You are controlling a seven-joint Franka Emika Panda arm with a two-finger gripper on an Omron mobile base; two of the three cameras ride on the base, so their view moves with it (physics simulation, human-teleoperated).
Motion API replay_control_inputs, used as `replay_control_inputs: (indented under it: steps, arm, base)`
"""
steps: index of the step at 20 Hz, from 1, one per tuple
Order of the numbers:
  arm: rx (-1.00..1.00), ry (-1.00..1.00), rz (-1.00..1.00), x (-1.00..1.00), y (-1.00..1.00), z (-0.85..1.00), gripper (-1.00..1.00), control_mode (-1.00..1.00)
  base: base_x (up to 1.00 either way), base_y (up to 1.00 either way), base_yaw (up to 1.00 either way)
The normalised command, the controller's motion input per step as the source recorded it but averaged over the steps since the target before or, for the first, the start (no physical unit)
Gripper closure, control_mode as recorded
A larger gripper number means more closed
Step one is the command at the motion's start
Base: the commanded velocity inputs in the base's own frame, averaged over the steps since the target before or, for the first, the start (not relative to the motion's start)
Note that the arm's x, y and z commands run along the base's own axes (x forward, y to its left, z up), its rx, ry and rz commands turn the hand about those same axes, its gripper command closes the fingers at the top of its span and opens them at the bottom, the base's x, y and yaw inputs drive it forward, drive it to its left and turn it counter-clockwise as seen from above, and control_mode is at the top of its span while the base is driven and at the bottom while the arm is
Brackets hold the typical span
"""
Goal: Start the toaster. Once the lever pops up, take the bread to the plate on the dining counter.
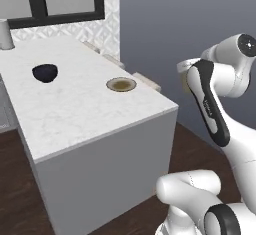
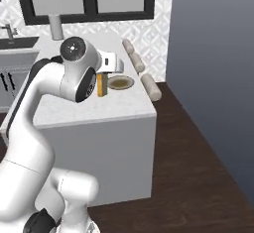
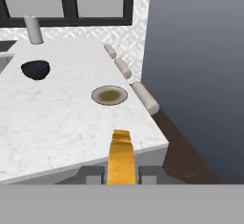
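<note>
Jaws clamped on bread (image 3: 120,156) short of plate (image 3: 109,95); early release risks landing on dining counter (image 3: 57,123).

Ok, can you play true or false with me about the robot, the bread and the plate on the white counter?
1. The gripper is shut on the bread. True.
2. The bread already lies on the plate. False: the plate holds no bread; the slice is in the gripper, short of it.
3. A dark bowl sits on the dining counter. True.
4. The bowl touches the plate. False: they sit well apart, with bare counter between them.
5. The plate lies near the counter's edge by the rolled cushions. True.
</note>
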Motion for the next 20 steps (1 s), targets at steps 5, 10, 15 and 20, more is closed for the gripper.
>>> replay_control_inputs:
  steps: [5, 10, 15, 20]
  arm:
    - [0.0, 0.0, 0.0, 0.0, 0.0, 0.0, 1.0, 1.0]
    - [0.0, 0.0, 0.0, 0.0, 0.0, 0.0, 1.0, 1.0]
    - [0.0, 0.0, 0.0, 0.0, 0.0, 0.0, 1.0, 1.0]
    - [0.0, 0.0, 0.0, 0.0, 0.0, 0.0, 1.0, 1.0]
  base:
    - [0.96, -0.31, 0.32]
    - [0.79, -0.44, 0.37]
    - [0.32, -0.56, 0.36]
    - [0.09, -0.54, 0.25]
